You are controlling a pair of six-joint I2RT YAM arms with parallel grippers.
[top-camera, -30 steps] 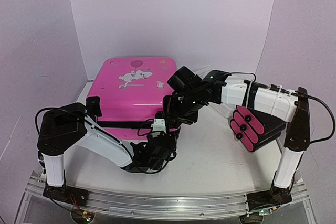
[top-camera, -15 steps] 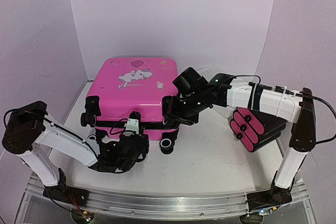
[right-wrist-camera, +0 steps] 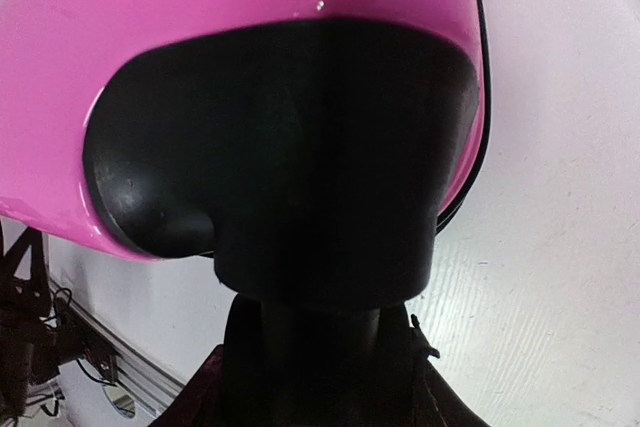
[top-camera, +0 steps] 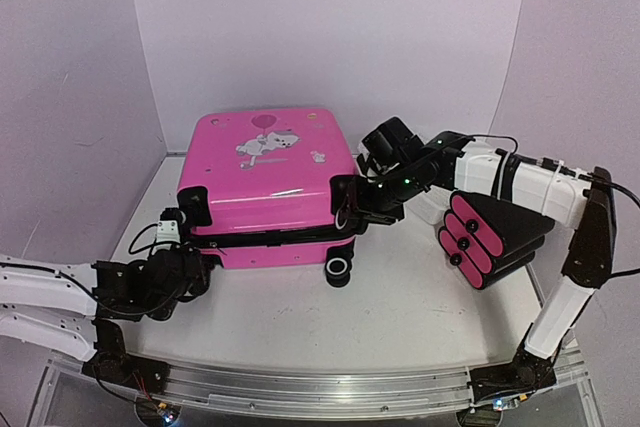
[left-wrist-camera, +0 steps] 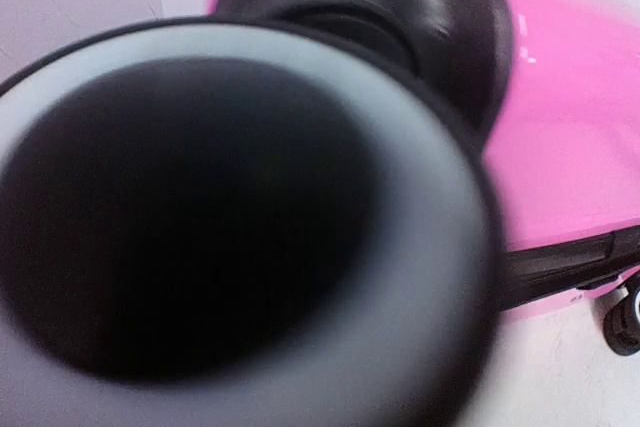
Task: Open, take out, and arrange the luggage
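The left arm has swung from the near middle of the luggage (top-camera: 265, 172) to its near-left corner, where the left fingers (top-camera: 196, 272), pressed together, sit by the wheel (left-wrist-camera: 240, 237). The luggage lies flat mid-desk (top-camera: 400, 317), slightly turned, unopened. The right fingers (top-camera: 358, 209) seem to pinch its near-right wheel mount, steadying it.

1 pink luggage (top-camera: 265, 172), 3 black cases (top-camera: 500, 222) w/ pink ends in 1 stack, 2 robot arms: left arm (top-camera: 40, 287), right arm (top-camera: 520, 187).
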